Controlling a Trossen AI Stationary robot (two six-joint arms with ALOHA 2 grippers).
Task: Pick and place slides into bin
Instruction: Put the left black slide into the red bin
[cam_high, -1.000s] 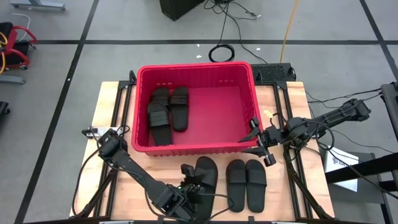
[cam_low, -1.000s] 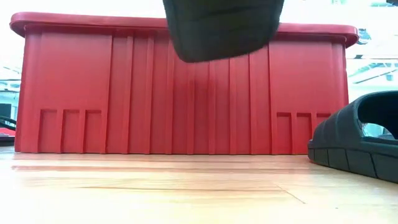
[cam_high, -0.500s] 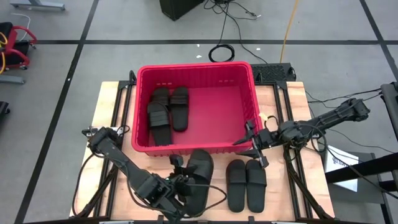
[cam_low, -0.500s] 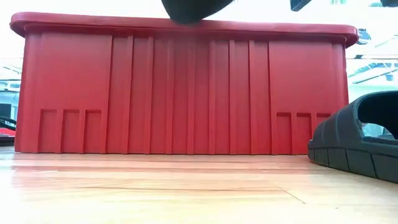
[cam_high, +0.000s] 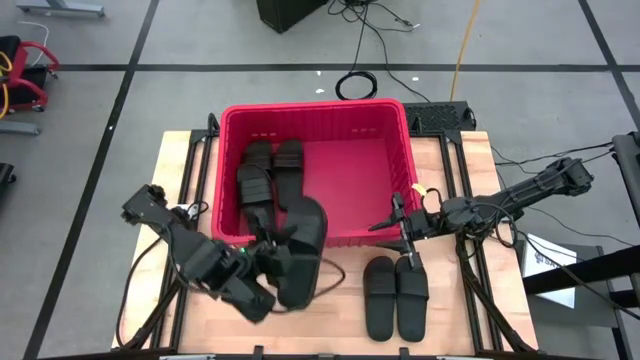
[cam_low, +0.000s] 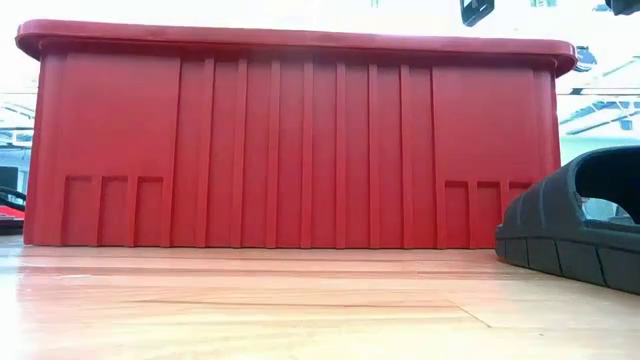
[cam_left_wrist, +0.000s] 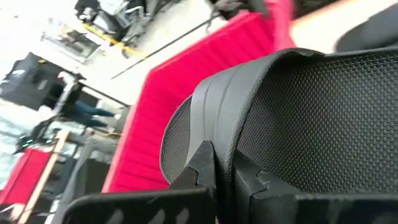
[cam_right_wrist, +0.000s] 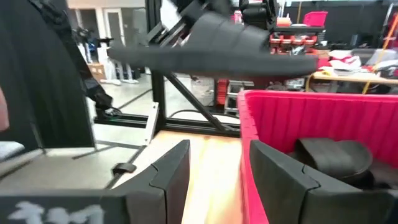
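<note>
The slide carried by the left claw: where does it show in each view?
High: slide across the bin's near rim, left claw shut on it.
Low: not in it.
Left wrist: slide fills the picture.
Right wrist: slide hangs at top.
Shared landmark: the red bin.

No text, label, brand or number can be read anywhere here.

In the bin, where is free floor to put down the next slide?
The bin has bare red floor right of the three slides. The left part is crowded; the left gripper holds a slide over the front rim.
</note>
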